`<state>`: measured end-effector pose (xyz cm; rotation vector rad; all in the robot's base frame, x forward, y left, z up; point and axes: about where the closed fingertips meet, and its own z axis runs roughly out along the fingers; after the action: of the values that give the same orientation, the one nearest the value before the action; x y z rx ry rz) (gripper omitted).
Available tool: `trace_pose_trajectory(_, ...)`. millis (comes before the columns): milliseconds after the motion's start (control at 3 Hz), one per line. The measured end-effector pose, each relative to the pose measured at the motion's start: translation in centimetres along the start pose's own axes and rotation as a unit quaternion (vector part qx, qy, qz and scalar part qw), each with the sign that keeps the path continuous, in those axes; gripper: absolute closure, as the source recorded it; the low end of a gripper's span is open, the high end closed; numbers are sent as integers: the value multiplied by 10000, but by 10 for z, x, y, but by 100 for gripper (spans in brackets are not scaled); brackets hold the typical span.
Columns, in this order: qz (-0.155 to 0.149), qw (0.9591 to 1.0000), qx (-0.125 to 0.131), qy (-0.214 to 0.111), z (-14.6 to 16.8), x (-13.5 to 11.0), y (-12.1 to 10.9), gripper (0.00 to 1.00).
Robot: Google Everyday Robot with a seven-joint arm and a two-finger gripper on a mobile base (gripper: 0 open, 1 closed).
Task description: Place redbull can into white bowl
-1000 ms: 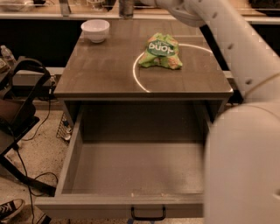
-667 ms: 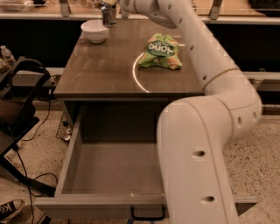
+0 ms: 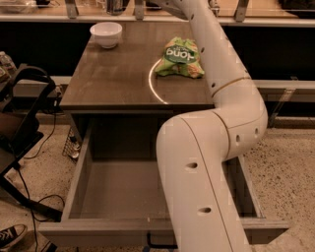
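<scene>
The white bowl stands at the back left corner of the brown tabletop. The lower part of the redbull can shows at the top edge of the camera view, just behind and above the bowl, its top cut off. My white arm reaches over the table's right side to that top edge. My gripper is at the top edge next to the can and is mostly cut off by the frame.
A green snack bag lies at the back right of the tabletop. An open drawer juts out below the table's front. A black chair frame and cables stand on the floor at the left.
My arm has swung left across the back of the table, and the can has moved left and up toward the frame's top edge, behind the bowl.
</scene>
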<state>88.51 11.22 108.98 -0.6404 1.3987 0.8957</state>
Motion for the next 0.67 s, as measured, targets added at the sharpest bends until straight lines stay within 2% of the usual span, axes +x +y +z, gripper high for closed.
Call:
trace_pose_trajectory(333, 0, 10000, 0, 0, 0, 0, 0, 100)
trace_pose_trajectory(667, -68, 9985, 514, -151, 25, 1, -16, 100)
